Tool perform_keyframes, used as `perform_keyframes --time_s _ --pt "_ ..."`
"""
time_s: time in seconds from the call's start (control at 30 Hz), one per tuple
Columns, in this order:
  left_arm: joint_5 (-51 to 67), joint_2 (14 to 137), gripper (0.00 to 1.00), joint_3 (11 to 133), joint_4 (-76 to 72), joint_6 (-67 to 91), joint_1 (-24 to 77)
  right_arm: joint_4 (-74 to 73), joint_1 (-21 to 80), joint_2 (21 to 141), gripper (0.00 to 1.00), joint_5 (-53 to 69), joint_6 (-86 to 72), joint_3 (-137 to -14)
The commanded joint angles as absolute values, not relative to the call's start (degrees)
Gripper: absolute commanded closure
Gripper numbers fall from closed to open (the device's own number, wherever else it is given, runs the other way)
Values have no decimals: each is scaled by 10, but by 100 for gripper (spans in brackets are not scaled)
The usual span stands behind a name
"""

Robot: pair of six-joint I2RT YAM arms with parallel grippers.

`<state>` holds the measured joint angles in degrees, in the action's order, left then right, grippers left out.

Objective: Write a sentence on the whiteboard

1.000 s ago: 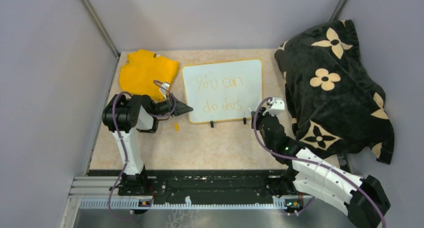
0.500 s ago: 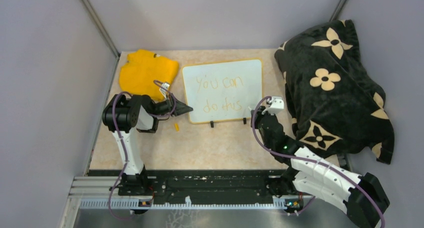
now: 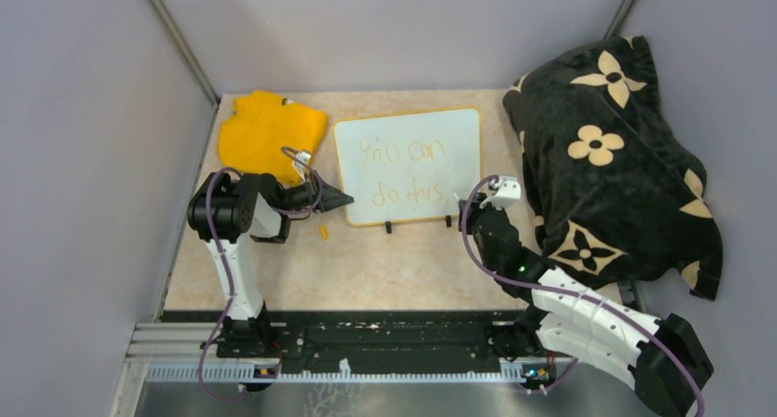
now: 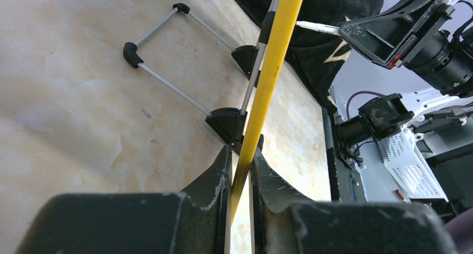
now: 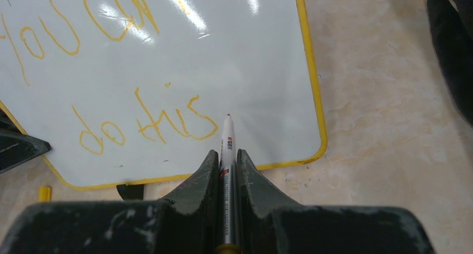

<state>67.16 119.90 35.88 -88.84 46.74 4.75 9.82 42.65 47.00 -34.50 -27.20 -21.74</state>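
Observation:
The whiteboard (image 3: 408, 165) leans on its stand at the table's middle, white with a yellow rim. The sentence (image 3: 403, 171) reads "you can do this" in orange, in two lines; it also shows in the right wrist view, sentence (image 5: 145, 123). My left gripper (image 3: 341, 198) is shut on the board's left edge; the left wrist view has the yellow rim (image 4: 266, 81) pinched between the jaws of the left gripper (image 4: 241, 153). My right gripper (image 5: 227, 156) is shut on a white marker (image 5: 226, 145). Its orange tip hovers at the board's lower right, just right of "this".
A yellow cloth (image 3: 268, 131) lies behind the left arm. A black blanket with cream flowers (image 3: 609, 156) is heaped on the right. A small yellow marker cap (image 3: 322, 232) lies on the table below the board's left corner. The board's wire stand (image 4: 184, 58) rests behind it.

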Motion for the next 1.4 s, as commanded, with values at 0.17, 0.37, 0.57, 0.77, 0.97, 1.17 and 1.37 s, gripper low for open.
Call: perform_keyframes --time_s 0.17,0.37,0.57,0.77,0.97,1.17,1.37 --pt "661 1219 100 364 -929 472 48 148 431 499 100 -346 -281 -222" --pt "661 1220 100 365 -928 473 48 149 430 501 100 -345 -285 -216" --pt "661 1219 100 365 -928 472 48 149 430 510 100 -345 -286 -214" --pt "661 1219 100 365 -927 473 48 154 428 522 100 -345 -290 -212" --pt "662 1220 100 365 -927 473 48 159 425 526 100 -344 -291 -211" --pt "662 1220 100 365 -927 473 48 166 420 535 100 -344 -292 -209" --pt "662 1220 100 365 -926 473 48 169 415 540 100 -343 -292 -207"
